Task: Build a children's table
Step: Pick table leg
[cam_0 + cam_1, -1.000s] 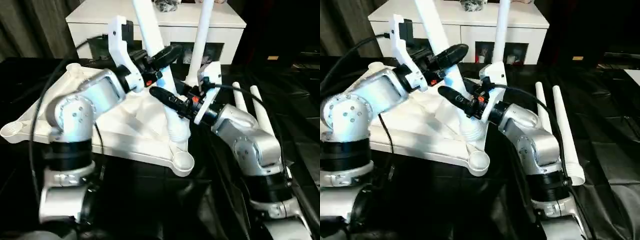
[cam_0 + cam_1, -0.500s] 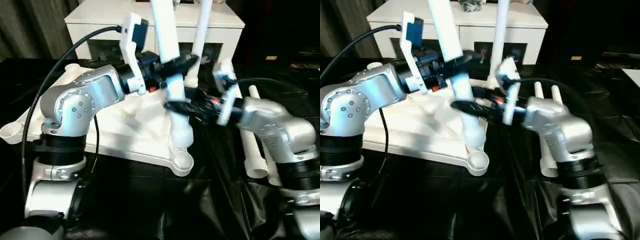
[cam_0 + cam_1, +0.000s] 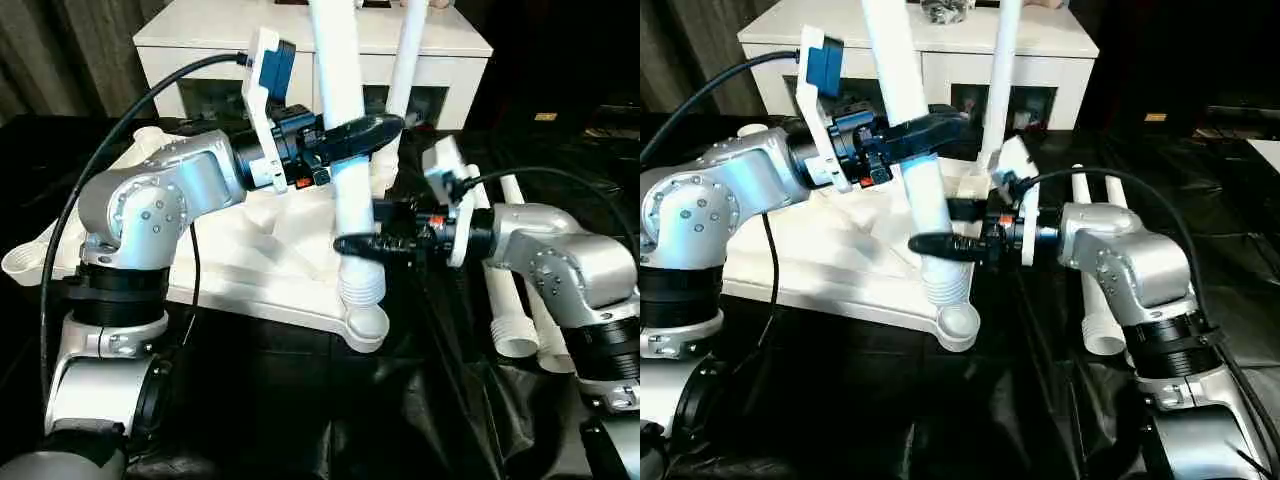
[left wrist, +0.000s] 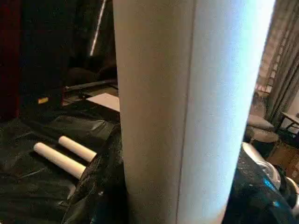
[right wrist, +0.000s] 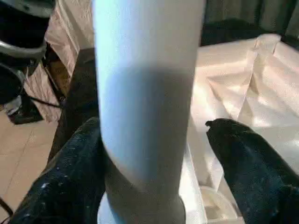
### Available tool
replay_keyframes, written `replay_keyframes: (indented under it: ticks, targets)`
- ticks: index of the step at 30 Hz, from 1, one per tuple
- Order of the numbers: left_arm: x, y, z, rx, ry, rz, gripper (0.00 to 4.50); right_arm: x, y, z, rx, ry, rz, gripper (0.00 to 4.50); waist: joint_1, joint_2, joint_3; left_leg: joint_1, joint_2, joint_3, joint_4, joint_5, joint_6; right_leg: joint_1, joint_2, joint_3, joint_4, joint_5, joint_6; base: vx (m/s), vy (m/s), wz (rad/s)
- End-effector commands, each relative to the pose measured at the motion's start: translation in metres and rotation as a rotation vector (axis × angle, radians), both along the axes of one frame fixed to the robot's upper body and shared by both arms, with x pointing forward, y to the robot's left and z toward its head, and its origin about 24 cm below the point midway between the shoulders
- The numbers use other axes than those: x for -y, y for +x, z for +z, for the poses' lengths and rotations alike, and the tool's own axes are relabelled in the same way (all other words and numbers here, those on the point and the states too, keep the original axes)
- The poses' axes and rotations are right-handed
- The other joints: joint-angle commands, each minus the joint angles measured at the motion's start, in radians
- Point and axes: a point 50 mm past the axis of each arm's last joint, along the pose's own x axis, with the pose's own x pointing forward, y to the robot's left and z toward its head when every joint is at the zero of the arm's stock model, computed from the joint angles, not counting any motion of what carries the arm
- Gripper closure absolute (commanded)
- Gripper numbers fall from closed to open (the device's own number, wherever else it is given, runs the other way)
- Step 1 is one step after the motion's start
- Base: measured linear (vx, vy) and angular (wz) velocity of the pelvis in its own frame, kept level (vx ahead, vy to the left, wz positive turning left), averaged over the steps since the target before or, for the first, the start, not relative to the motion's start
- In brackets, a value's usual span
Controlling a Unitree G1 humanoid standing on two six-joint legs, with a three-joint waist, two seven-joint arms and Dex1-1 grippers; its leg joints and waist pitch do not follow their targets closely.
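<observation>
Left pincer (image 3: 352, 135): clamped around the upper shaft of a white tube leg (image 3: 340, 110), one black finger (image 3: 365, 128) wrapped across the near face of the tube; the leg stands nearly upright with a slight lean, its ribbed lower end (image 3: 362, 287) just above the near edge of the tabletop. Tabletop (image 3: 255, 250): white plastic, lying underside up on the black-covered worktop (image 3: 300, 400), diagonal ribs showing, round corner sockets at the far left (image 3: 22, 262) and at the near corner (image 3: 366, 325); the held leg's foot sits beside, not in, that near socket. Second leg (image 3: 405, 70): upright at the far corner of the tabletop, in front of a white cabinet (image 3: 220, 45). Right pincer (image 3: 365, 228): fingers spread wide on either side of the held leg's lower shaft, the near finger (image 3: 362, 246) level and close against the tube, a gap visible on the other side in the right wrist view; no grip closed. Two loose legs (image 3: 520, 290): lying side by side on the worktop to the right, behind the right forearm.
</observation>
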Motion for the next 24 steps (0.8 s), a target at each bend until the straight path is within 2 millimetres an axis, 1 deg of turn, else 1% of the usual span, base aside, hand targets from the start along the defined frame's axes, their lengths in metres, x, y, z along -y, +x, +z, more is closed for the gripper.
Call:
replay_keyframes:
  ticks: [1, 5, 6, 8, 9, 10, 15, 20, 24]
  targets:
    - [0.0059, -0.0070, 0.0113, 0.049, -0.001, -0.059, 2.71, 0.0000, 0.0006, 0.0021, -0.001, -0.023, 0.020, 0.90, 0.001, -0.010, -0.083, 0.022, 0.073, -0.027, -0.061, -0.043, 0.043, 0.054, -0.092, 0.048, -0.059, 0.059, -0.298, 0.000, 0.000, 0.00]
    - [0.0072, -0.0083, 0.0111, 0.053, 0.002, -0.077, 2.71, -0.0012, -0.0013, 0.0009, -0.013, -0.034, 0.056, 0.90, 0.003, -0.010, -0.085, 0.021, 0.074, -0.027, -0.060, -0.028, 0.051, 0.054, -0.093, 0.048, -0.056, 0.079, -0.301, 0.000, 0.000, 0.00]
    - [0.0075, -0.0087, 0.0108, 0.054, 0.004, -0.083, 2.71, -0.0015, -0.0018, 0.0006, -0.014, -0.036, 0.063, 0.90, 0.003, -0.013, -0.085, 0.022, 0.074, -0.026, -0.059, -0.030, 0.054, 0.054, -0.093, 0.048, -0.056, 0.078, -0.302, 0.000, 0.000, 0.00]
    - [0.0091, -0.0103, 0.0090, 0.056, 0.019, -0.101, 2.71, -0.0032, -0.0025, 0.0007, -0.015, -0.036, 0.079, 0.90, 0.004, -0.013, -0.084, 0.021, 0.074, -0.026, -0.060, -0.028, 0.056, 0.054, -0.094, 0.048, -0.057, 0.070, -0.302, 0.000, 0.000, 0.00]
    - [0.0097, -0.0108, 0.0082, 0.057, 0.027, -0.107, 2.71, -0.0039, -0.0025, 0.0011, -0.014, -0.035, 0.085, 0.90, 0.003, -0.016, -0.084, 0.021, 0.074, -0.026, -0.060, -0.028, 0.057, 0.054, -0.094, 0.048, -0.057, 0.067, -0.300, 0.000, 0.000, 0.00]
    - [0.0103, -0.0112, 0.0071, 0.057, 0.035, -0.112, 2.71, -0.0054, -0.0024, 0.0025, -0.011, -0.031, 0.095, 0.90, 0.004, -0.017, -0.084, 0.021, 0.074, -0.025, -0.059, -0.028, 0.059, 0.054, -0.094, 0.048, -0.057, 0.065, -0.300, 0.000, 0.000, 0.00]
    - [0.0109, -0.0127, 0.0040, 0.059, 0.063, -0.133, 2.71, -0.0083, -0.0015, 0.0063, -0.003, -0.022, 0.115, 0.90, 0.004, -0.013, -0.084, 0.022, 0.074, -0.026, -0.059, -0.030, 0.057, 0.052, -0.093, 0.048, -0.058, 0.046, -0.294, 0.000, 0.000, 0.00]
    - [0.0112, -0.0139, 0.0027, 0.061, 0.072, -0.142, 2.71, -0.0088, -0.0007, 0.0083, 0.003, -0.024, 0.126, 0.90, 0.003, -0.015, -0.085, 0.022, 0.074, -0.025, -0.058, -0.020, 0.059, 0.051, -0.093, 0.048, -0.055, 0.067, -0.298, 0.000, 0.000, 0.00]
    - [0.0115, -0.0137, 0.0035, 0.066, 0.074, -0.148, 2.71, -0.0077, -0.0010, 0.0082, 0.000, -0.036, 0.144, 0.90, 0.004, -0.016, -0.084, 0.021, 0.074, -0.026, -0.059, -0.026, 0.058, 0.053, -0.093, 0.047, -0.056, 0.056, -0.296, 0.000, 0.000, 0.00]
